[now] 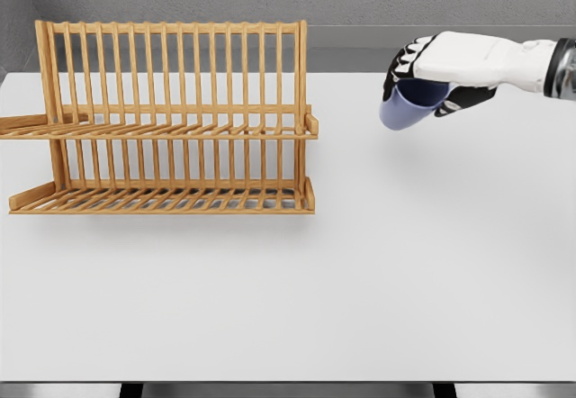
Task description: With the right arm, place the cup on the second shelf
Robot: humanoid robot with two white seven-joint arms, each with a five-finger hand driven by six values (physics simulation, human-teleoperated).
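Well left of my hand I'm seeing a slatted wooden rack [175, 119] sitting on the smooth white worktop [360, 272], both its shelves bare. My right hand [441, 74] is gripping a rounded lavender-blue cup [409, 105], tilted, above the worktop.

Right hand [438, 76] raised, arm extended from right, fingers curled in grasp.

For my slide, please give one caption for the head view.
Right hand holds a blue cup above the white table, right of the wooden two-shelf rack.
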